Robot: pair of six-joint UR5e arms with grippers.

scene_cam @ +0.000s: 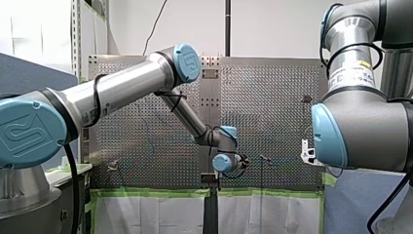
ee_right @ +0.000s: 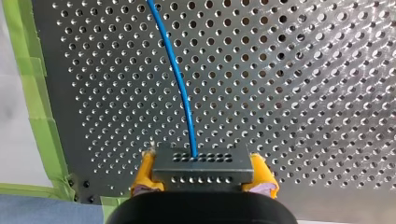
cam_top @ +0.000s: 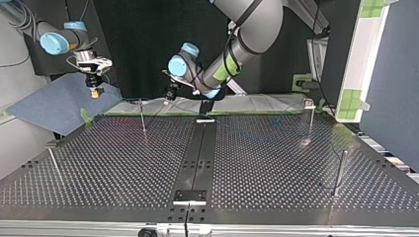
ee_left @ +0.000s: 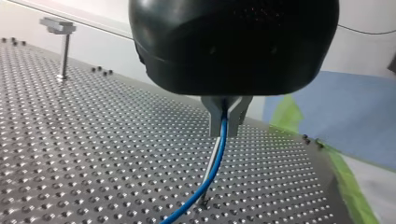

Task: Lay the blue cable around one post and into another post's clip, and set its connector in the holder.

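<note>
Thin blue cable (ee_left: 216, 161) ends in a dark perforated block connector (ee_right: 203, 163), clamped betw. the yellow pads (ee_right: 144, 173) of my right gripper (ee_right: 203, 171). Further along, my left gripper (ee_left: 227, 122) has its metal fingers pinched shut on the cable, prob. to guide the slack for routing. Both hover by the perforated steel tabletop's (cam_top: 276, 163) arm-side edge, right gripper off its corner. Slim metal post (cam_top: 142, 117) is near; other posts well apart, w/ open room between.

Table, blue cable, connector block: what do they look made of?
Table: metal, likely steel or aluminium; perforated sheet with specular glints. Blue cable: smooth, probably plastic jacket; bends in an even curve. Connector: matte grey block with hole rows; metal or plastic, unclear.
</note>
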